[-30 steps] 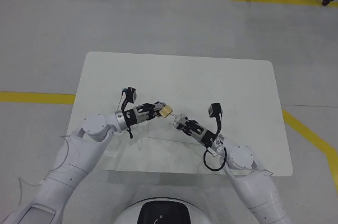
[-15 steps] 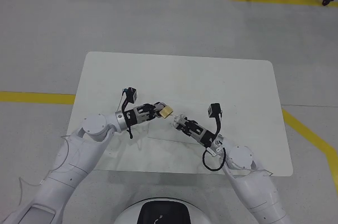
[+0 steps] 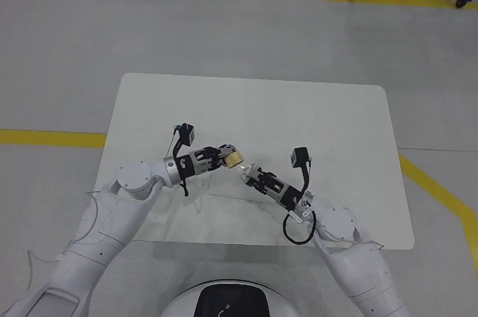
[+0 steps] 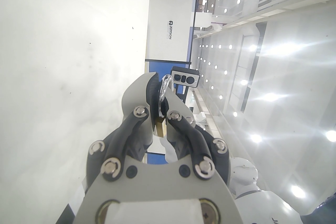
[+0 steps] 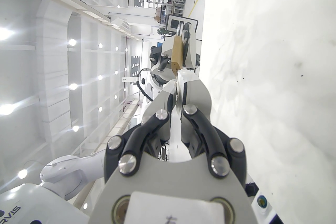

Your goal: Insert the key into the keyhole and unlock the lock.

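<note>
The left tool [image 4: 161, 90] grips a small brass padlock with a steel shackle [image 5: 177, 54] above the white tabletop [image 3: 326, 119]. The right tool [image 5: 180, 82], just below the padlock's base, pinches a thin silver key [image 5: 179, 103]. Line the blade up square with the keyhole, push straight in, then twist.

Lock [image 3: 234, 159] apparently in left tool [image 3: 224, 156]

The left arm [image 3: 131, 178] and right arm [image 3: 339, 224] are glossy white with rounded joint housings. Each carries a small black camera box [image 3: 183, 131] at its dark wrist, and a black cable [image 3: 287, 231] loops by the right one. The left gripper [image 4: 160, 89] and right gripper [image 5: 179, 83] have grey palm plates, black curved links pinned with silver screws [image 4: 141, 111], and white fingers [image 4: 134, 93] with dark pads [image 4: 152, 84].
</note>
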You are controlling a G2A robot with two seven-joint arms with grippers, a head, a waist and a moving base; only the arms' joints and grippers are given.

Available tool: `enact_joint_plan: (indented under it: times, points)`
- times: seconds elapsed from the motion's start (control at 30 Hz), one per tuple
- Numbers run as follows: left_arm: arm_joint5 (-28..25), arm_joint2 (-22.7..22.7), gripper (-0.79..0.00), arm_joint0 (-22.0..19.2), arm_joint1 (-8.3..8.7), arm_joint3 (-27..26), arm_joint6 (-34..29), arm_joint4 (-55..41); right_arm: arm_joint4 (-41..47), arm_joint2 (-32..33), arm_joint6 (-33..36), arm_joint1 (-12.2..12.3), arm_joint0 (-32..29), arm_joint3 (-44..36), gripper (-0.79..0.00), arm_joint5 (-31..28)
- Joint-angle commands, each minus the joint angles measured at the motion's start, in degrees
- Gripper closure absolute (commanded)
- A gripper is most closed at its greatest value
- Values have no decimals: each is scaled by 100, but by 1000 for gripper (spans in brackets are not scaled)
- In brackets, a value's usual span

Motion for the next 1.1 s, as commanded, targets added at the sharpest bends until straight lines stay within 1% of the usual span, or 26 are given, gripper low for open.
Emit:
enact_joint_plan:
  times: [0.0,0.33,0.47,0.57,0.67,0.77,0.83,0.87,0.93,0.97,1.03,1.07]
  points:
    - [-3,6,0,-6,-3,7,-8,3,-15,-11,2,-4,3,1,0,9]
    - [1,-3,0,-7,-18,33,66,-43,-55,-11,-45,-19,0,-7,0,10]
    - [-62,-68,0,35,-41,61,217,-334,-3,49,-71,-22,-9,-6,0,-51]
    - [-62,-68,0,35,-41,61,217,-334,173,146,-15,-16,-58,-31,0,-190]
    - [-62,-68,0,35,-41,61,217,-334,601,166,275,-18,-95,-49,0,-323]
    - [-62,-68,0,35,-41,61,217,-334,601,166,275,-18,-95,-49,0,-323]
    - [-73,-70,0,81,-46,-6,281,-378,601,166,275,-18,-95,-49,0,-323]
    - [-148,-105,0,143,-51,-95,428,-432,601,166,275,-18,-95,-49,0,-323]
    - [-248,-142,0,264,-74,-195,544,-760,601,166,275,-18,-95,-49,0,-323]
    - [-255,-177,0,327,-90,-198,607,-1021,484,196,33,-25,-114,-95,0,-389]
    - [-274,-178,0,350,-103,-205,717,-1075,374,180,-297,-43,-181,-168,0,-520]
    - [-314,-175,0,370,-118,-202,788,-1149,174,192,-651,-58,-229,-219,0,-685]
